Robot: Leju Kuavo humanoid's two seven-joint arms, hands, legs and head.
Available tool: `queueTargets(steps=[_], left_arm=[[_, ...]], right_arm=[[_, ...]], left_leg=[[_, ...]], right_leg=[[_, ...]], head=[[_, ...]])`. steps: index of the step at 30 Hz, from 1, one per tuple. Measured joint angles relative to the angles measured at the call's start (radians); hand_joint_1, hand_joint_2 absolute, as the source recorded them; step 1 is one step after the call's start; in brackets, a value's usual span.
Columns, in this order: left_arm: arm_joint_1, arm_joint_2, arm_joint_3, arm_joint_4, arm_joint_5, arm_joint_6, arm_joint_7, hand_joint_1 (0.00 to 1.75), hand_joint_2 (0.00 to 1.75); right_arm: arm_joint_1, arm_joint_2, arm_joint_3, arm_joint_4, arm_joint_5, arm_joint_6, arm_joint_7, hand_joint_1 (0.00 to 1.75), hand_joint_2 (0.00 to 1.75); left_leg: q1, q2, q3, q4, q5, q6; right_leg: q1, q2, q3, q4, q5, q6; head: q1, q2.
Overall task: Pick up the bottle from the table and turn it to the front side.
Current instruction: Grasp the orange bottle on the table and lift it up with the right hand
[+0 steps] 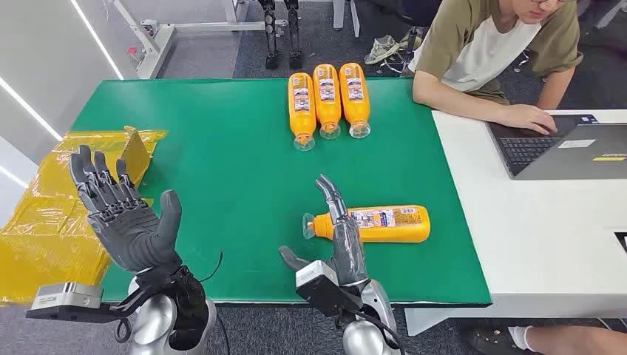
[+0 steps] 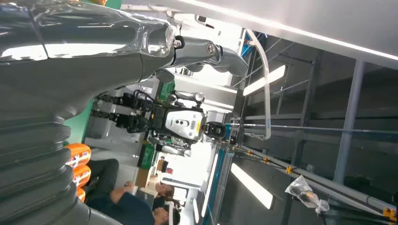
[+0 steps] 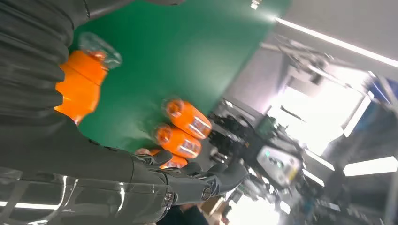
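four orange plastic bottles with clear caps and printed labels lie on the green-topped counter (image 1: 222, 163). each is filled with orange liquid up to the neck. one, the lone orange bottle (image 1: 373, 223), lies on its side near the front edge of the green surface, cap pointing toward the robot's left, label facing up. the other three orange bottles (image 1: 327, 100) lie side by side in a row at the far edge, touching or nearly so, caps pointing toward the robot.

the right hand (image 1: 341, 235) reaches over the counter just beside the lone bottle's cap end, fingers stretched out straight and apart, holding nothing; whether a finger touches the bottle neck cannot be told. in the right wrist view the lone bottle (image 3: 80, 84) shows close behind the hand (image 3: 187, 176), and the row of three (image 3: 183, 129) lies further off.

the left hand (image 1: 122, 214) is raised over the left end of the counter, palm facing the robot, fingers spread, empty.

a cardboard box covered in shiny yellow tape lies at the left end. a person in an olive and white shirt (image 1: 492, 52) sits at the adjoining white counter (image 1: 532, 237), a hand on one grey laptop (image 1: 569, 148).
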Motion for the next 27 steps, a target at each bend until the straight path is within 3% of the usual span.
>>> queueTargets(steps=[5,12,19,27], left_arm=[[0.000,0.000,0.000,0.000,0.010,-0.016,0.000,0.00,1.75],[-0.003,0.000,0.000,-0.001,0.027,-0.032,0.000,0.00,1.75],[-0.011,0.000,0.000,-0.010,0.039,-0.036,0.000,0.00,1.75],[-0.017,0.000,0.001,-0.019,0.054,-0.036,0.000,0.00,1.75]], right_arm=[[-0.058,-0.062,-0.022,0.096,0.041,0.076,0.019,0.00,1.75],[-0.226,-0.158,-0.030,0.312,0.077,0.254,0.032,0.00,1.75],[-0.436,-0.210,0.010,0.545,0.084,0.392,0.028,0.00,1.75],[-0.574,-0.271,0.077,0.698,0.081,0.560,0.024,0.00,1.75]], left_leg=[[0.000,0.000,0.000,0.001,0.000,0.000],[0.000,0.000,0.000,0.002,0.001,0.001],[0.000,0.000,0.000,0.002,0.001,0.001],[0.000,-0.001,0.000,0.002,0.001,0.001]], right_leg=[[0.000,0.000,0.001,0.000,0.001,0.001],[0.000,0.000,0.001,0.000,0.002,0.001],[0.000,0.000,0.001,0.000,0.002,0.000],[0.000,0.000,0.001,0.000,0.002,0.001]], head=[[0.000,0.000],[0.000,0.000],[0.000,0.000],[0.000,0.000]])
